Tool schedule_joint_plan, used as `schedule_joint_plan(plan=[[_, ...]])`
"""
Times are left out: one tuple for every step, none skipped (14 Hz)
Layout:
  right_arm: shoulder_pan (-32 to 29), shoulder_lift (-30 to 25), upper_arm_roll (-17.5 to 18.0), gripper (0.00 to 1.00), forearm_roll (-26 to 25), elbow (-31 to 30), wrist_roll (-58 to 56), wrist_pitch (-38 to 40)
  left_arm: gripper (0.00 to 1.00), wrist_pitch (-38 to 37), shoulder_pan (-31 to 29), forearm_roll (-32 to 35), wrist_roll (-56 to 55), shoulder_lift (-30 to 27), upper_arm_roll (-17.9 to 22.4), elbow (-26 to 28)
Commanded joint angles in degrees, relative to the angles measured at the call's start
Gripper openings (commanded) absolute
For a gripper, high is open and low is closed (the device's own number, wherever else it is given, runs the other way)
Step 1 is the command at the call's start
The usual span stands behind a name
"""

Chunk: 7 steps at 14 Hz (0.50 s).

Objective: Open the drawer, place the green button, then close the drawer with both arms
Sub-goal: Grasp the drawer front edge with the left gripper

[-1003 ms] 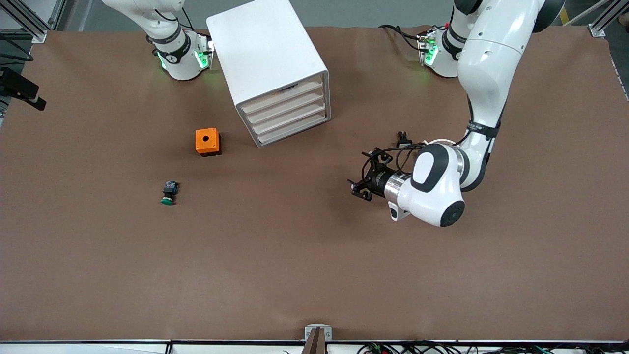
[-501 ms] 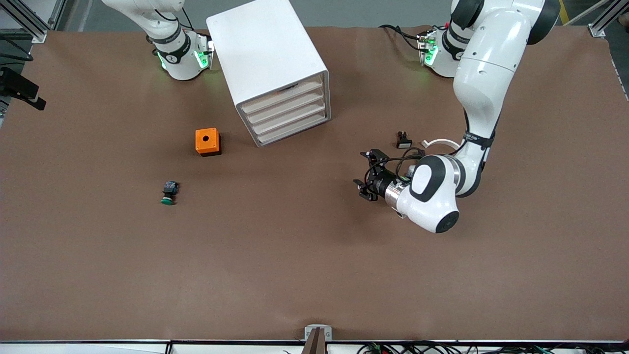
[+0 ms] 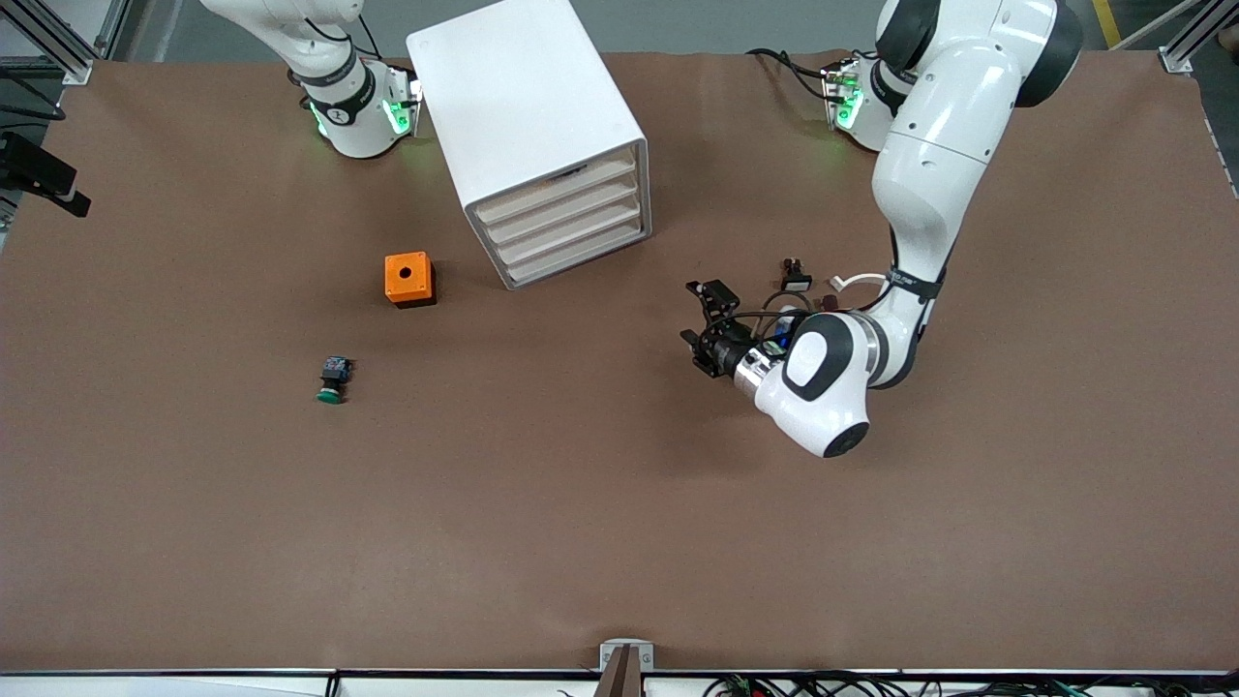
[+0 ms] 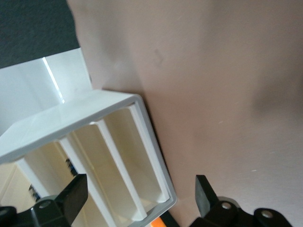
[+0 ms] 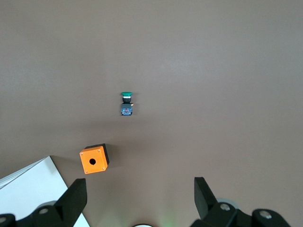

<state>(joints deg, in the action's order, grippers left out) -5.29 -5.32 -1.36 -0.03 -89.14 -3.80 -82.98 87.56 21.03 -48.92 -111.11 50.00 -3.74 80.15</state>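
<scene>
Nothing done yet — all four drawers (image 3: 564, 221) shut in the cabinet (image 3: 528, 116), button (image 3: 332, 378) lying on the desk (image 3: 581, 503) near the orange cube (image 3: 408, 279), left gripper (image 3: 705, 327) with fingers apart over bare desk, right gripper (image 5: 139, 208) waiting high, fingers apart too.

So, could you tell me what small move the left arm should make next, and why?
Probably ease the open left gripper on toward the cabinet: all four drawers look shut, its fingers already face them without touching, and the button lies on the table.
</scene>
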Motion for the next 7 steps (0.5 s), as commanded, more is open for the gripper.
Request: schedule_joint_plan(plan=[[-1.2, -1.1, 0.7, 1.00, 0.3, -0.8, 0.5, 0.1, 1.00, -1.9, 0.0, -3.4, -5.5, 1.6, -1.3, -1.7], [-1.1, -1.1, 0.7, 1.00, 0.3, -0.8, 0.5, 0.0, 1.00, -2.0, 0.1, -4.3, -6.6, 2.0, -1.6, -1.7], [-1.1, -1.1, 0.7, 1.00, 0.3, -0.8, 0.5, 0.0, 1.00, -2.0, 0.1, -5.0, -7.5, 2.2, -2.1, -1.7], [-1.1, -1.1, 0.7, 1.00, 0.2, -0.8, 0.5, 0.1, 1.00, -2.0, 0.4, -5.0, -8.6, 2.3, -2.5, -1.7], [-1.2, -1.1, 0.7, 1.00, 0.3, -0.8, 0.5, 0.1, 1.00, -2.1, 0.9, -5.8, -10.1, 2.8, -2.5, -1.7], [-1.2, -1.1, 0.7, 1.00, 0.3, -0.8, 0.5, 0.1, 1.00, -2.4, 1.0, -7.3, -11.7, 3.2, -2.5, -1.7], [-1.2, -1.1, 0.7, 1.00, 0.3, -0.8, 0.5, 0.1, 1.00, -2.5, 1.4, -8.6, -13.2, 3.9, -2.5, -1.7]])
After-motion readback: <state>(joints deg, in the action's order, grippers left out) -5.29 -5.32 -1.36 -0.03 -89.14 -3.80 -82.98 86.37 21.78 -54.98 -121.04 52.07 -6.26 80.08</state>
